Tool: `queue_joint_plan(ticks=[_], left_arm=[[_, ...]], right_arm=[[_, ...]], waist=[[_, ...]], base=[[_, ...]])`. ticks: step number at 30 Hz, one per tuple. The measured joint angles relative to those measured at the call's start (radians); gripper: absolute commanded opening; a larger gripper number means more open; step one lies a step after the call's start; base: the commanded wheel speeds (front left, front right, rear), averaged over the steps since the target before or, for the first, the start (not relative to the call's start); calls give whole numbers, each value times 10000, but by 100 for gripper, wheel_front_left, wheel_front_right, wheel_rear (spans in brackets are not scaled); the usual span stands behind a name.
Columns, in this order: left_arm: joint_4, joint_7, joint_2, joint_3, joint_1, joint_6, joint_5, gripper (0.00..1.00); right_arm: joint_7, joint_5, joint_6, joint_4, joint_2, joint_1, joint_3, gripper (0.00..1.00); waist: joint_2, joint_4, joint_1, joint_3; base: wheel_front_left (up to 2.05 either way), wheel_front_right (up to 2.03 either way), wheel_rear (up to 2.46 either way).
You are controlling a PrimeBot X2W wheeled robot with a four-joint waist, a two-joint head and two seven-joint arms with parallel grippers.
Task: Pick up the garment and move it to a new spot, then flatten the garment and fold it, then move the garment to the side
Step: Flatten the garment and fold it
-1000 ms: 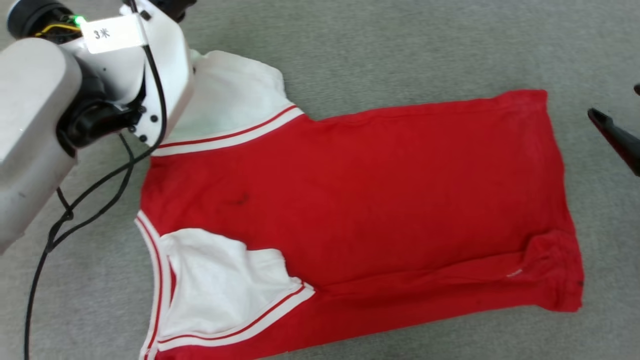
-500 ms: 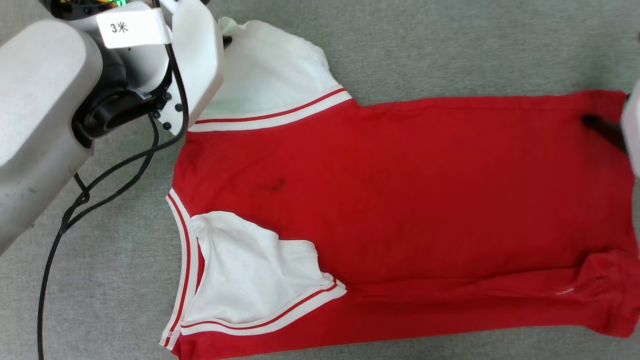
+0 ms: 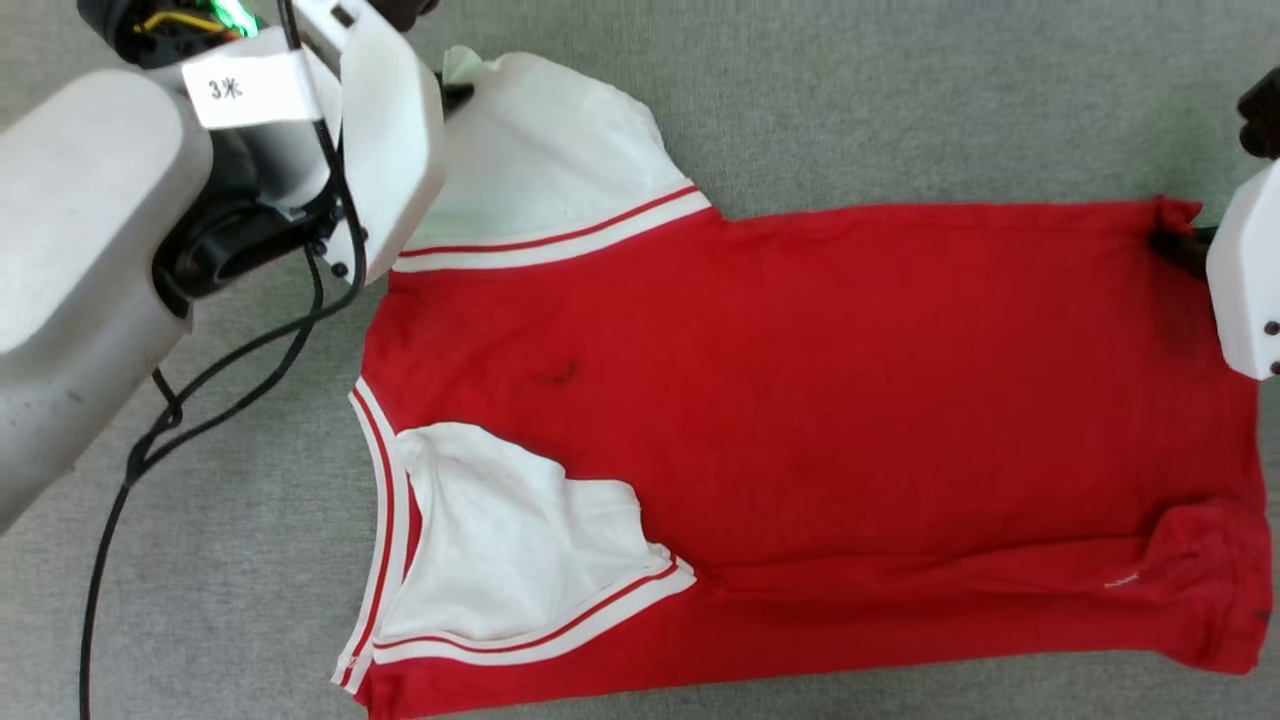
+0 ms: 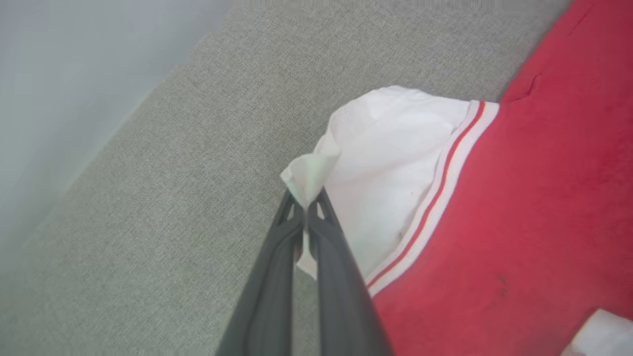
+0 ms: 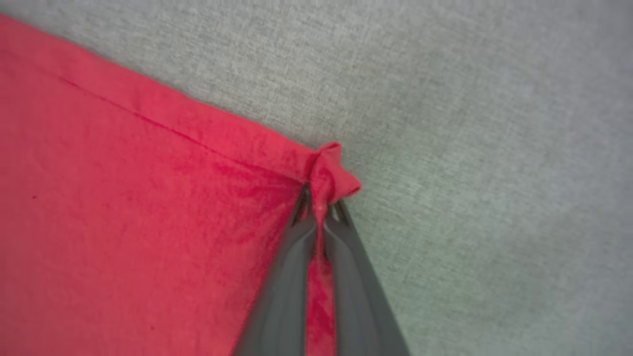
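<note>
Grey, felt-like surface (image 3: 900, 90) all round. My left wrist view shows its edge against a pale blur, which the head view doesn't give me. The shirt (image 3: 800, 400) lies spread across it, plain red side up, neck end to my left and hem to my right. The near sleeve (image 3: 510, 540) is folded in over the red body. The far sleeve (image 3: 540, 150) lies out on the grey.

My left pincer (image 4: 307, 202) is clamped on that far sleeve's outer corner. The wrist view shows white cloth nipped between the closed fingers, with a small flap standing above the tips. From the head, the arm's white casing (image 3: 385, 140) covers most of that grip.

My right pincer (image 5: 320, 198) is clamped on the far hem corner (image 5: 331, 173). Red cloth is bunched above the tips, and a strip runs down between the fingers. The head view adds the rumpled near hem corner (image 3: 1200, 590) and a small dark mark (image 3: 560, 375).
</note>
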Motion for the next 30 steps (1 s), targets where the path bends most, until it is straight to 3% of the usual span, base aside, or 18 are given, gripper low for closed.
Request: queue_joint_plan(ticks=[8, 23, 30], left_arm=[[-291, -851, 311, -75, 1087, 36, -240, 0], [-2614, -1778, 1812, -853, 4689, 1321, -895, 0], [-2796, -2399, 2010, -1423, 6486, 1791, -1352, 0]], right_arm=[[-1333, 370, 2, -387, -523, 823, 194, 0], [-2773, 667, 2, -1409, -1064, 4397, -199, 0], [-3112, 740, 2, -1375, -966, 5921, -531, 0]], waist=[[0, 19, -1, -1192], [0, 251, -2, -3269], [0, 279, -3, -3601]], base=[[0, 0, 0], [0, 0, 0], [0, 0, 0]])
